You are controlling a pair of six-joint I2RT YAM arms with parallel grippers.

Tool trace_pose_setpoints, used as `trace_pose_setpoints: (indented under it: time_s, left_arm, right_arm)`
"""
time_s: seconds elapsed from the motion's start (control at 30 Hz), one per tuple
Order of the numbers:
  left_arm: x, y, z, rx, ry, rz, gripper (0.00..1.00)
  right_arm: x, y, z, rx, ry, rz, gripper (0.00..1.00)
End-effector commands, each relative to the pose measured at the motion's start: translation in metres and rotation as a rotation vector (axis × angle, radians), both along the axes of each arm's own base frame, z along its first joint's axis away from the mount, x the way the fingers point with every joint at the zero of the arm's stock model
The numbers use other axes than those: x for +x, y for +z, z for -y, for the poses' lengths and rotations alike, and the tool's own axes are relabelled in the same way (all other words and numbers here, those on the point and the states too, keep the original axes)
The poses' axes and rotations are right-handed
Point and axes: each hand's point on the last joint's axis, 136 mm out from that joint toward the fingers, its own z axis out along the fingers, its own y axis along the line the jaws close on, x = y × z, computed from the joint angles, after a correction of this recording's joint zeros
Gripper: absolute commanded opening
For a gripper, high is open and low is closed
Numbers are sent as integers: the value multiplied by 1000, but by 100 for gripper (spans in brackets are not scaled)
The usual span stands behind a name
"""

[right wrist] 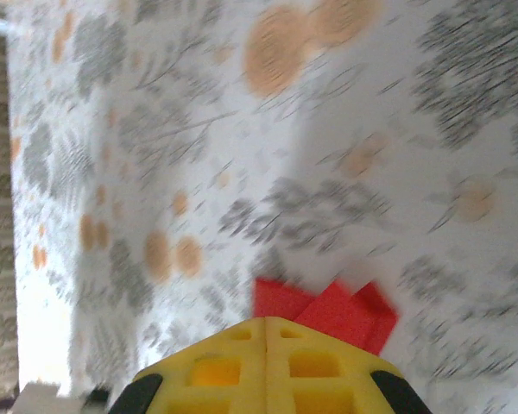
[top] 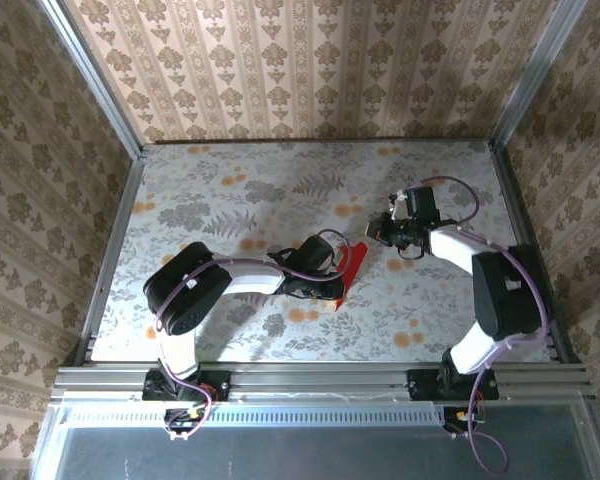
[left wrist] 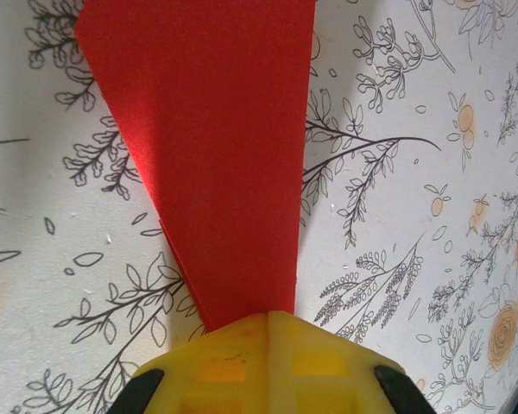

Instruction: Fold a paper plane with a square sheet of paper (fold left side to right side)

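Top view: the paper plane [top: 353, 266] lies mid-frame on the desk [top: 220, 190], the left hand [top: 330, 288] at its lower end and the right hand [top: 379, 234] just upper right

Left wrist: the closed left hand touches the plane's narrow tip at bottom centre

Right wrist: closed right hand, blurred red paper just above it

Floral tablecloth [top: 230, 200] — grey leaves, orange blossoms; damask wallpaper [top: 310, 60] on three sides; metal rail [top: 320, 378] along near edge.
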Motion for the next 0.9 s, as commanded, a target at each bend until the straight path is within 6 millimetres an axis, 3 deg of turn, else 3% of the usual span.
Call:
trace_pose_setpoints:
  time_s: [0.0,0.23,0.5,0.67,0.87]
  left_arm:
    - [-26,-48,-51,248,-5,-85,0]
    - [-22,-40,-44,202,0,-79,0]
    - [-15,-26,-35,145,0,-65,0]
    - [-3,2,-27,71,-4,-38,0]
    - [4,52,-15,-47,-28,4,0]
  right_arm:
    - [-38,-15,-19,-8,39,-82,2]
    - [-75,-50,-47,-4,84,-180,3]
    - [-94,-94,-46,-51,95,-286,2]
    - [-107,-110,-35,-116,87,-334,1]
    - [-117,-118,-25,-175,93,-369,0]
